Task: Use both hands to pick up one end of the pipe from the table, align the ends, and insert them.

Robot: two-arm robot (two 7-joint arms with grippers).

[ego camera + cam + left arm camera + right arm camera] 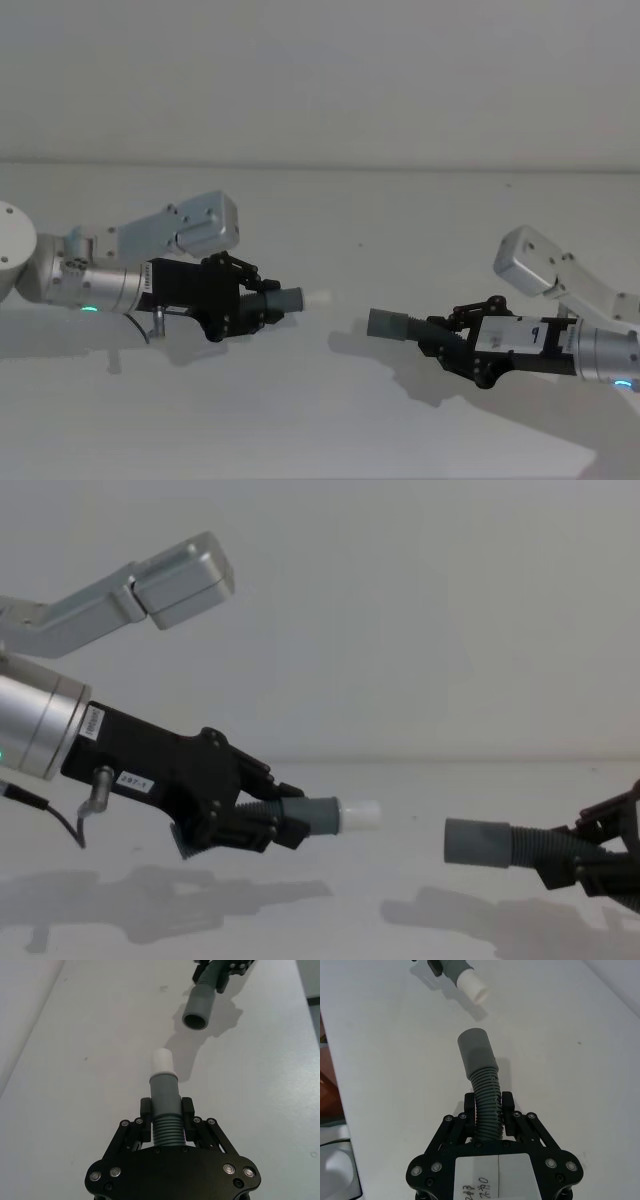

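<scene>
My left gripper (262, 305) is shut on the corrugated part of one pipe piece (164, 1091). Its grey cuff ends in a narrower whitish tip (318, 298) that points right. My right gripper (447, 337) is shut on the ribbed part of the other pipe piece (486, 1097), and its open grey cuff (388, 324) points left. Both pieces hang above the white table (320, 430), roughly end to end with a clear gap between them. In the chest view the whitish tip (360, 815) sits slightly higher than the open cuff (478, 842). The left wrist view looks down the tip toward the cuff's mouth (198, 1009).
The arms' shadows lie on the table under both grippers. A plain pale wall (320, 80) rises behind the table's far edge. A brown and white object (330, 1160) sits past the table edge in the right wrist view.
</scene>
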